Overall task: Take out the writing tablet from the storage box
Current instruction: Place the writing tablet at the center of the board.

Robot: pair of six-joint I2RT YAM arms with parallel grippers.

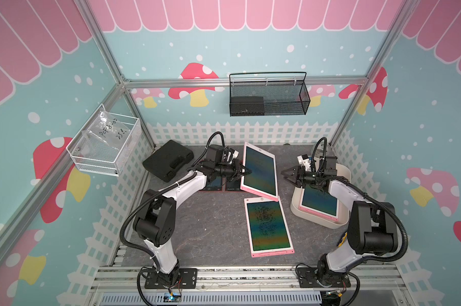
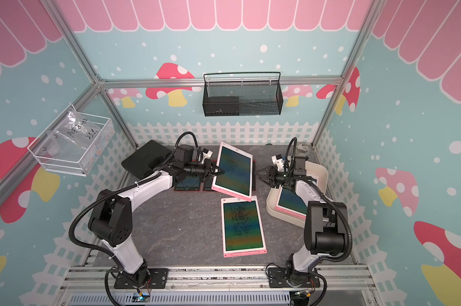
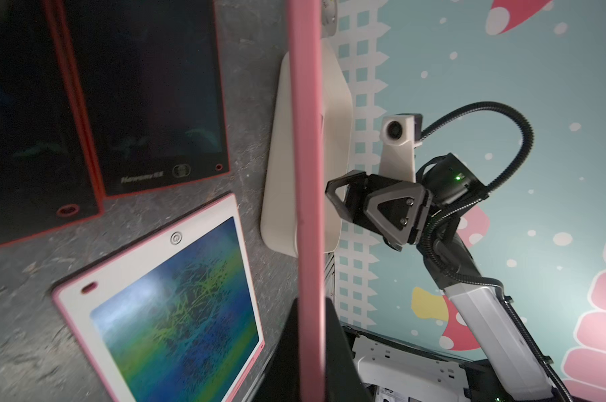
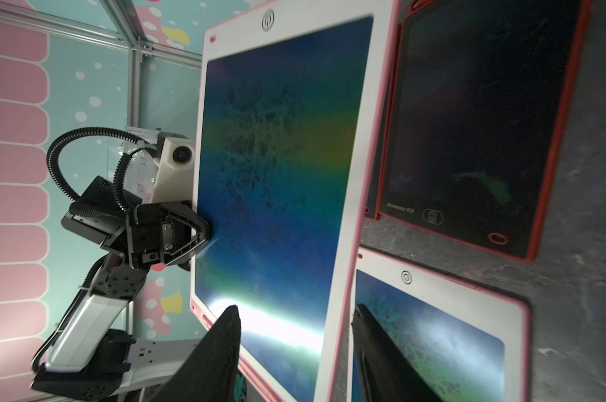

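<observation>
"Writing tablet [image 1: 259, 172], where is it on your screens?"

"Out of the storage box [image 1: 294, 209] and lifted. My left gripper [image 1: 246, 171] is clamped tight on its left long edge. The pink-framed board hangs tilted, with its screen turned toward the right arm's side. In the left wrist view I see it edge-on, with the cream tub behind it."

"What lies under it?"

"Two small red-framed tablets [image 3: 148, 97] lie flat on the grey table beneath it. A second pink tablet [image 1: 269, 227] lies flat nearer the arm bases. In both top views the held board's near corner overlaps that one's top edge. Whether they touch I cannot tell."

"And your right gripper?"

"My right gripper [image 1: 286, 176] has its jaws partly spread and grips nothing. It hovers just beside the writing tablet's right edge, with a gap between them, above the left rim of the box. In the right wrist view its fingers [image 4: 225, 348] stand apart, clear of the board."

"And the box itself?"

"It sits at the table's right side. Another pink-framed tablet [image 1: 319, 205] lies inside it, partly hidden by my right arm."
</observation>
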